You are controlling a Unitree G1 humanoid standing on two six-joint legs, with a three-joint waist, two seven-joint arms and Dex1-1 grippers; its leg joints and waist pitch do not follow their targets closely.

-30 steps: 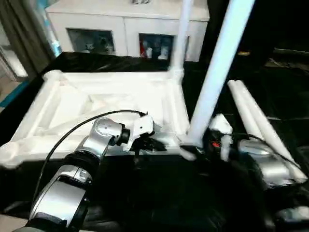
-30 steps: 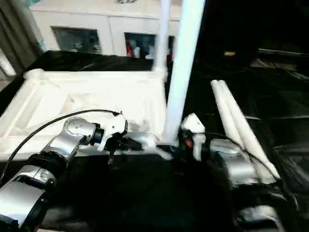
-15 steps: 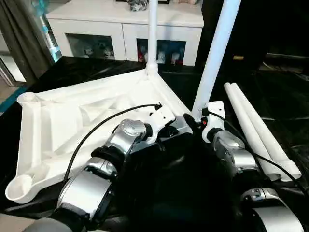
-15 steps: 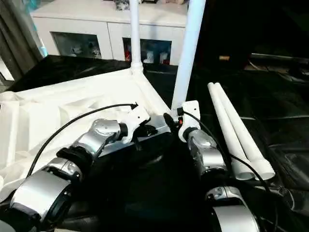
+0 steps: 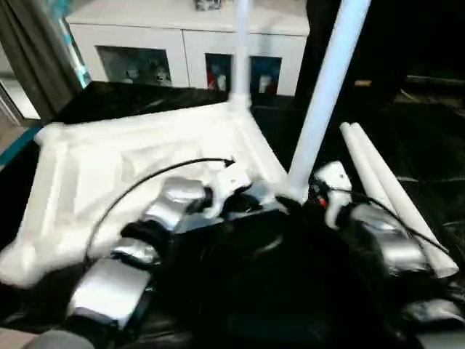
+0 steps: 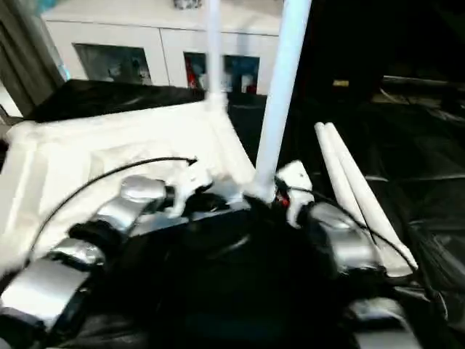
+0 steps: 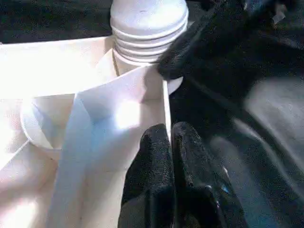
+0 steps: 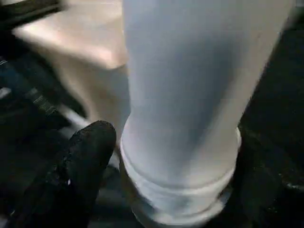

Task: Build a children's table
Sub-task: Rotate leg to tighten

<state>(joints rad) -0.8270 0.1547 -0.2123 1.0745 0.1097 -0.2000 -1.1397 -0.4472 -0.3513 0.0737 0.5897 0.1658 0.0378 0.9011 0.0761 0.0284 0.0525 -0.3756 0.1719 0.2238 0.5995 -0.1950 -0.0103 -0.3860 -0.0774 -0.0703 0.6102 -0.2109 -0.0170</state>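
The white tabletop [image 5: 138, 156] lies upside down on the black sheet. One white leg [image 5: 240, 51] stands in its far corner socket. Another leg [image 5: 325, 109] stands upright in the near right corner socket. My left gripper [image 7: 172, 137] is shut on the tabletop's thin rim wall, just short of that socket [image 7: 147, 47]. My right gripper [image 8: 180, 156] is open around the base of the near leg [image 8: 190, 95]. One black finger [image 8: 88, 156] stands beside the leg's collar. Two loose legs [image 5: 385, 185] lie side by side to the right.
A white cabinet with glass doors [image 5: 182, 51] stands behind the black-sheeted table [image 5: 436, 131]. A grey curtain [image 5: 33, 51] hangs at the far left. My silver forearms [image 5: 116, 283] reach in from the near edge.
The tabletop has turned on the table. Both grippers stay at the near right corner, and the leg there stays upright.
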